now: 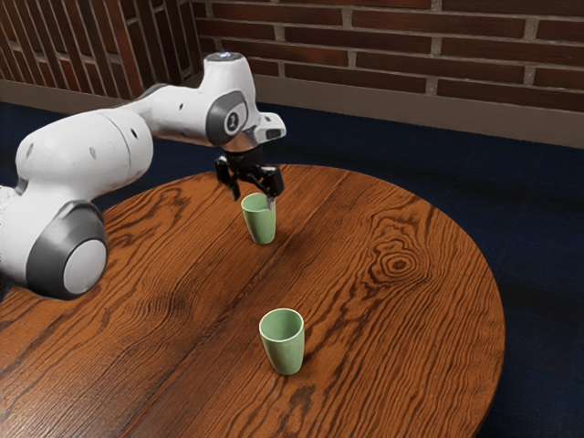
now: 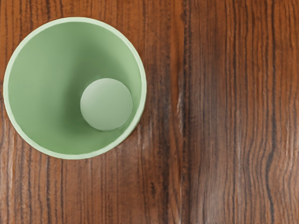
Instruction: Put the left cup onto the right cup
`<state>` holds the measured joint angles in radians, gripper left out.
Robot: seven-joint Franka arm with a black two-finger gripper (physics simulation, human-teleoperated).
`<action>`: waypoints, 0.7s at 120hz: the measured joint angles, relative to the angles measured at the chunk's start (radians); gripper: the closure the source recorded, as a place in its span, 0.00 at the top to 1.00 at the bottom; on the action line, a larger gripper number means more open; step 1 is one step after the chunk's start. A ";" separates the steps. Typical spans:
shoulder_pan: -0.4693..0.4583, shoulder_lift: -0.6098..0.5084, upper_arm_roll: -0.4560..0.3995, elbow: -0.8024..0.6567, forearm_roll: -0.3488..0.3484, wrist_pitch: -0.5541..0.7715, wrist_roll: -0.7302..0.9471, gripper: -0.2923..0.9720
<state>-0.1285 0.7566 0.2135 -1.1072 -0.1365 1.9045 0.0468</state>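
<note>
From the side: reaches in from the exterior view's left over the round wooden table (image 1: pixel 411 274), with the black gripper (image 1: pixel 253 193) poised just above the rim of the far green cup (image 1: pixel 259 224). Fingers spread about as wide as the cup's mouth, one tip dipping beside the rim toward the exterior view's right; gripping nothing, as far as can be judged. Far green cup upright on the wood, not lifted. Near green cup (image 1: pixel 282 342) also upright, mouth up, well apart from the first and closer to the table's front edge. From the wrist: looks straight down into the far green cup (image 2: pixel 46 84), pale round bottom plain inside, rim whole, bare wood grain (image 2: pixel 224 116) all around it, so standing on the table and off to one side of the hand's centre line rather than dead under it. Judged progress: early, approach made and nothing more. Left to do: descend, close on the cup's wall, lift, carry across to the near green cup, set down onto it, release.
</note>
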 joint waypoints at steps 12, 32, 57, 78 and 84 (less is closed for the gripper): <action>0.010 0.020 0.000 0.021 0.000 -0.006 -0.009 0.76; 0.013 0.050 0.001 0.062 0.001 -0.022 -0.021 0.76; 0.013 0.076 -0.010 0.093 0.000 -0.031 -0.033 0.75; 0.018 0.101 -0.010 0.116 0.001 -0.036 -0.041 0.76; 0.020 0.114 -0.010 0.141 0.001 -0.042 -0.043 0.76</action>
<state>-0.1085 0.8704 0.2037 -0.9663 -0.1354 1.8621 0.0036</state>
